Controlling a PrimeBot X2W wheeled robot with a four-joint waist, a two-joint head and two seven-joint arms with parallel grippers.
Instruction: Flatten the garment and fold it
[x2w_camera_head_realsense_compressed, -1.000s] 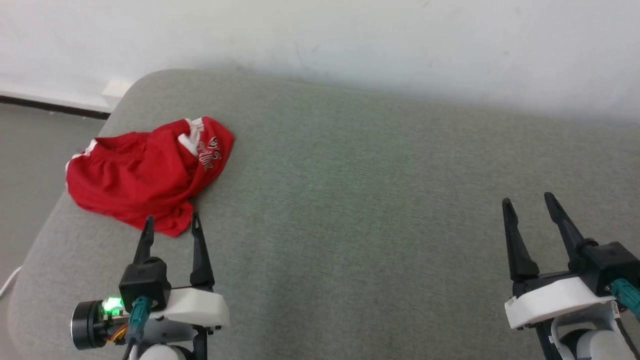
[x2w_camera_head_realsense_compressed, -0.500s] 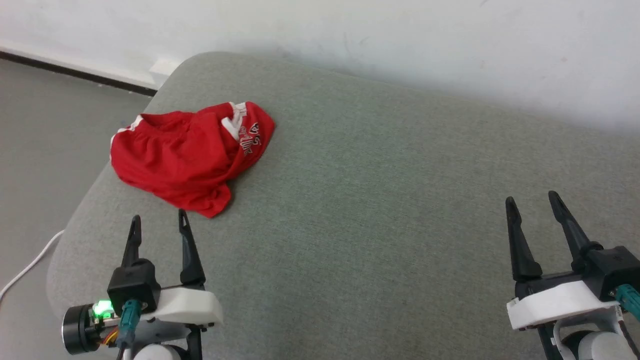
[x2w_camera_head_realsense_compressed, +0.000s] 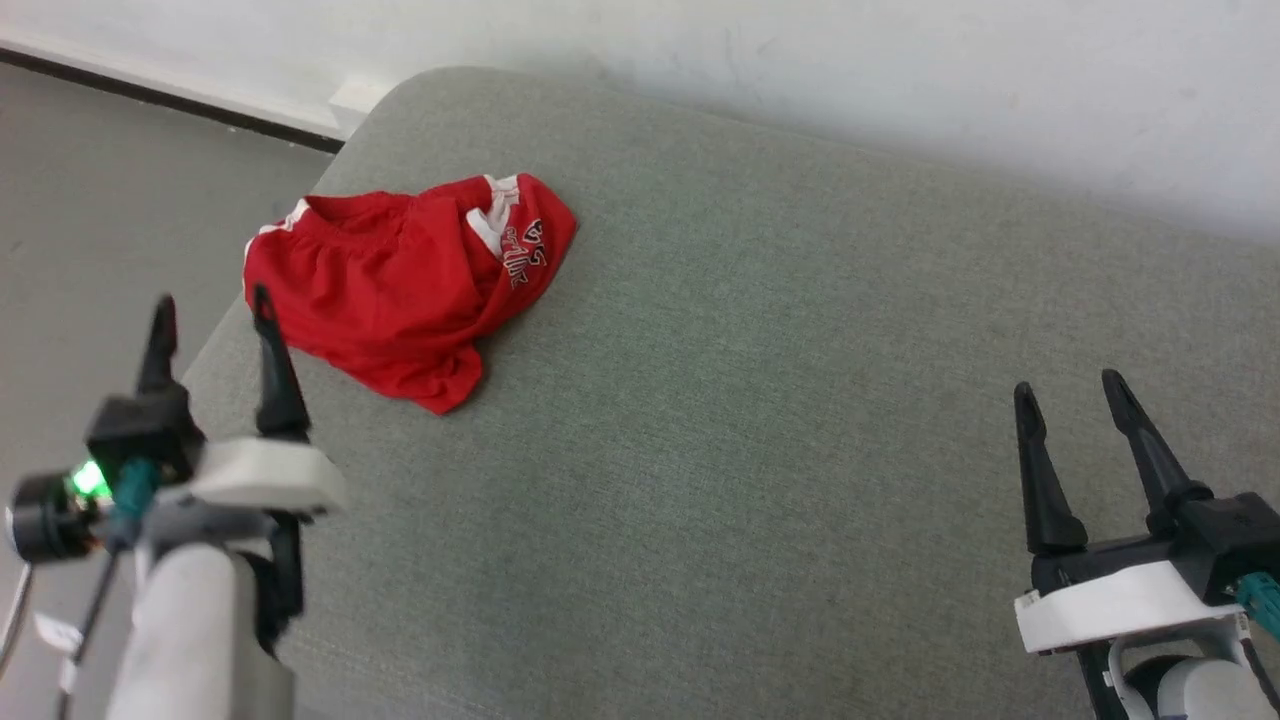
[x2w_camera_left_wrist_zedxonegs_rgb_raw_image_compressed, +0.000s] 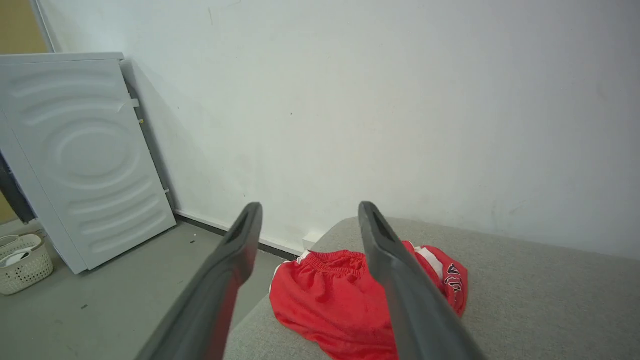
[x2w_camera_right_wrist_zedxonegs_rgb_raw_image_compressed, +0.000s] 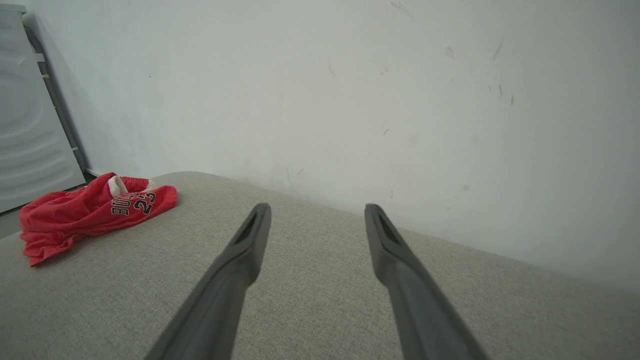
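Robot's turned left and raised its left gripper (x2w_camera_head_realsense_compressed: 212, 297) toward the crumpled garment (x2w_camera_head_realsense_compressed: 390, 280) at the cushion's (x2w_camera_head_realsense_compressed: 750, 400) far-left corner; it and the right gripper (x2w_camera_head_realsense_compressed: 1067, 382) are spread wide and empty, so flattening hasn't started.

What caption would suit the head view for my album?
Crumpled red shorts lie near the grey cushion's corner; left arm and right arm hold jaws open, empty.

Garment (x2w_camera_head_realsense_compressed: 380, 290) on cushion (x2w_camera_head_realsense_compressed: 750, 400), far-left corner; L gripper (x2w_camera_head_realsense_compressed: 213, 297) near, prob. apart.
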